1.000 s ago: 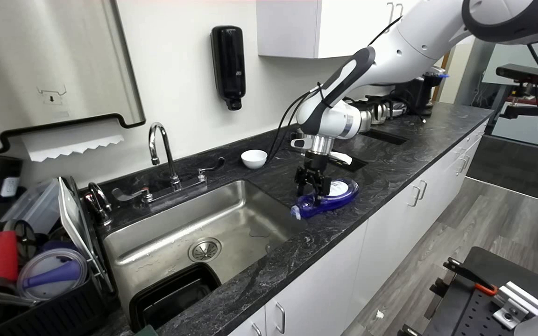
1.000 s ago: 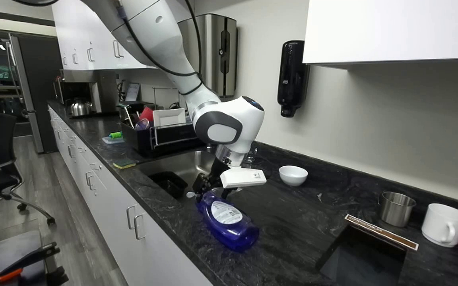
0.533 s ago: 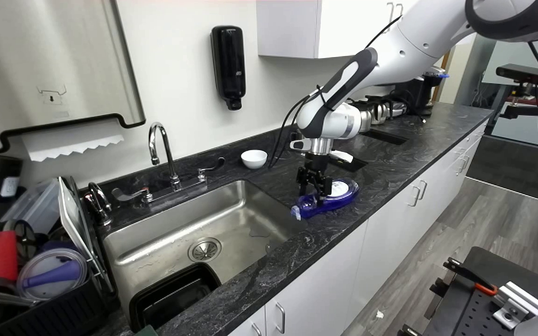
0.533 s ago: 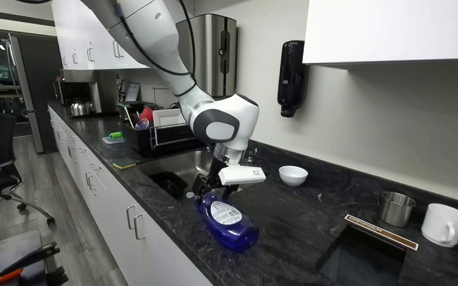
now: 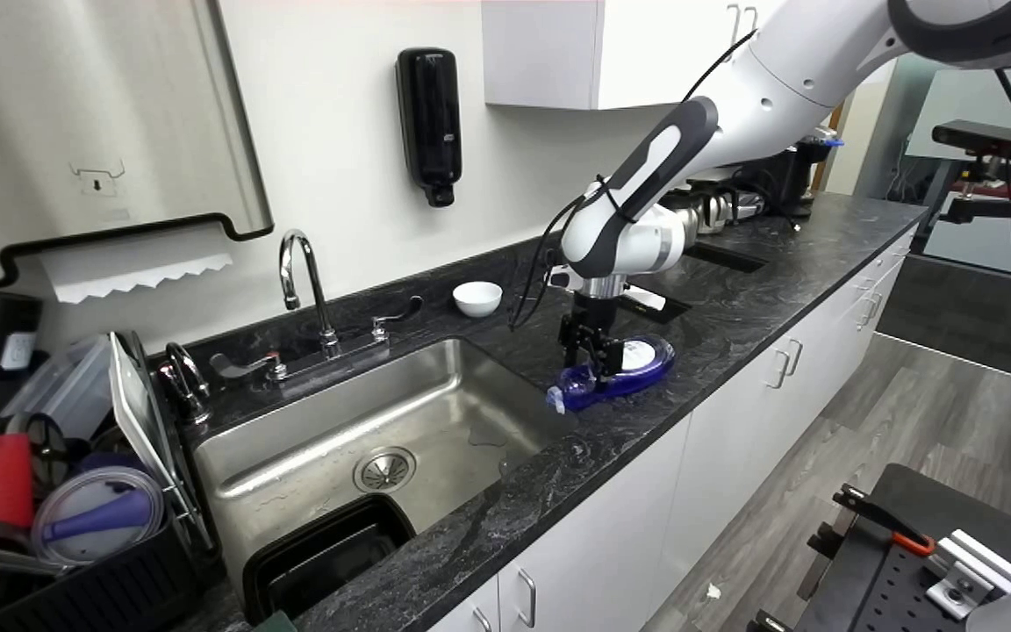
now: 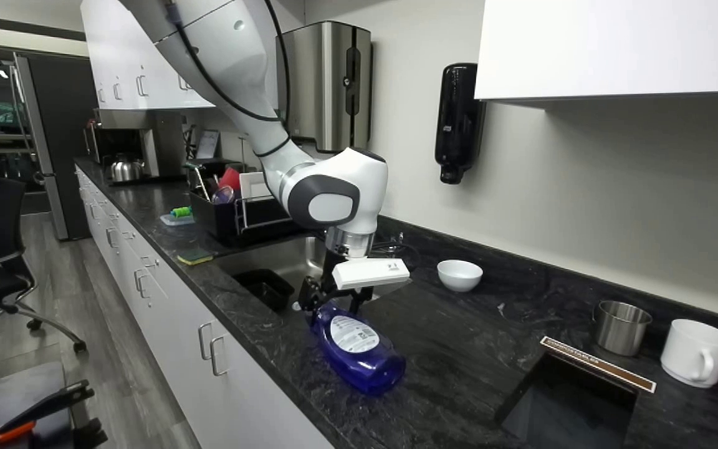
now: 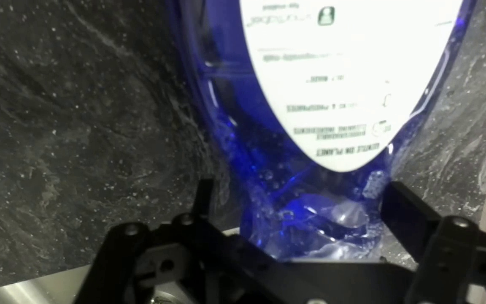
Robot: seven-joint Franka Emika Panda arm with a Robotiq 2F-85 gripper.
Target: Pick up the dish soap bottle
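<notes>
The dish soap bottle [image 6: 365, 365], translucent blue with a white oval label, lies on its side on the dark counter near the sink. Its paler narrow top points toward the sink in both exterior views. My gripper [image 6: 333, 307] is down over the bottle's neck end with its jaws spread to either side. In the wrist view the bottle [image 7: 222, 105] runs between the two fingers of the gripper [image 7: 300, 198]. A gap shows on the left; on the right, a finger [image 7: 407, 215] is close against the blue plastic, and contact is unclear. The cap end is hidden behind the gripper there.
A steel sink [image 5: 462, 395] holding a black tub [image 5: 330, 553] adjoins the bottle. A white bowl [image 5: 477, 299] stands by the wall. Also on the counter are a metal cup [image 6: 622, 327], a white mug [image 6: 697, 352], a recessed bin opening [image 6: 571, 399] and a sponge [image 6: 195, 256].
The arm and hand have shifted and tilted slightly, to the left in an exterior view, while the fingers stay around the bottle's neck. The bottle lies where it was.
</notes>
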